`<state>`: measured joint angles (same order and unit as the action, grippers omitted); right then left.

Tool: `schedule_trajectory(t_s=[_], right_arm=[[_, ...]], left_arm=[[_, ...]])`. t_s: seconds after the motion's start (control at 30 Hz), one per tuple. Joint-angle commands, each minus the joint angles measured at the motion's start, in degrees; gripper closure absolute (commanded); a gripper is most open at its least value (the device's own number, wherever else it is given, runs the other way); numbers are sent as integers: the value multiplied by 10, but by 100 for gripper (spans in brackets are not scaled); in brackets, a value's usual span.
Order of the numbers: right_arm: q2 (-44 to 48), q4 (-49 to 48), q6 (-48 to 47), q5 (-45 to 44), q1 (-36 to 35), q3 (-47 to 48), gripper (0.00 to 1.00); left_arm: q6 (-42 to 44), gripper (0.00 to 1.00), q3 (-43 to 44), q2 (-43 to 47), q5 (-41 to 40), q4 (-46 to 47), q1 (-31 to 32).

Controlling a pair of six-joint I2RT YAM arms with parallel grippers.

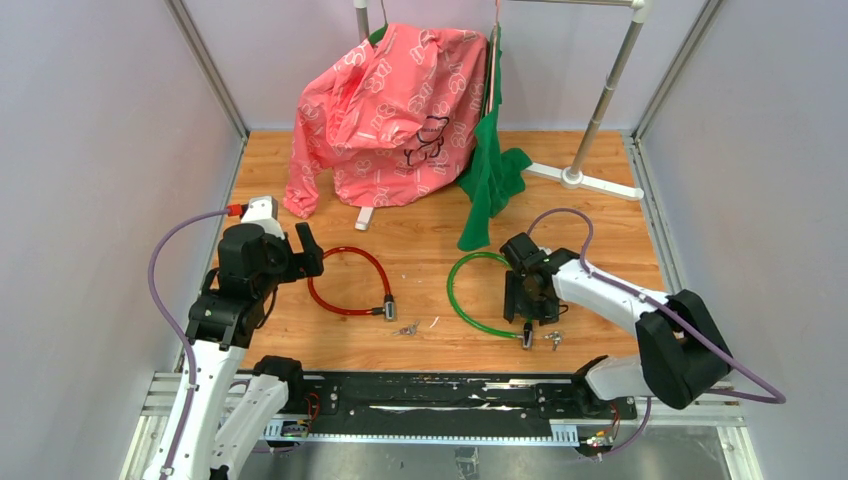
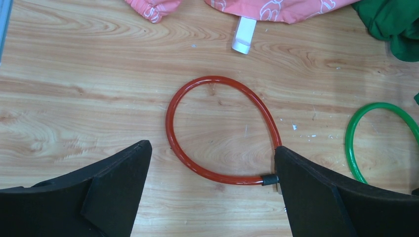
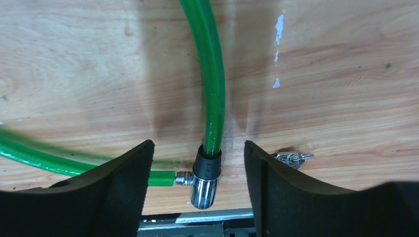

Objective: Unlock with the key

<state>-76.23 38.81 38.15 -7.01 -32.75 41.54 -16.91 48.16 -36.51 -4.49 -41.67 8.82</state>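
Both sets of jaws are spread: the right gripper straddles the green plastic-coated cable lock beside small silver keys, the left gripper hovers near the red cable lock.

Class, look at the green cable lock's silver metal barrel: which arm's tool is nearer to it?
Right. The right tool sits open astride the silver metal barrel, a finger on either side. The left tool is open above the red cable loop, far from it.

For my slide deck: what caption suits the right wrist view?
Right gripper, jaws open, straddles the green cable lock at its metal barrel; keys lie beside it on the table.
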Motion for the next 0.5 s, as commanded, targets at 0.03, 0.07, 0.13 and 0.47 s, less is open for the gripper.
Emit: schedule_trajectory(t_s=[0.03, 0.07, 0.13, 0.47], right_arm=[[-19, 2, 6, 1, -6, -22, 39], [-22, -2, 6, 0, -7, -26, 43], [-28, -11, 4, 1, -7, -31, 50], [-70, -24, -32, -18, -7, -1, 78]], left_arm=[[7, 0, -4, 1, 4, 10, 6], [7, 0, -4, 1, 4, 10, 6], [7, 0, -4, 1, 5, 10, 6], [8, 1, -4, -2, 5, 10, 6]])
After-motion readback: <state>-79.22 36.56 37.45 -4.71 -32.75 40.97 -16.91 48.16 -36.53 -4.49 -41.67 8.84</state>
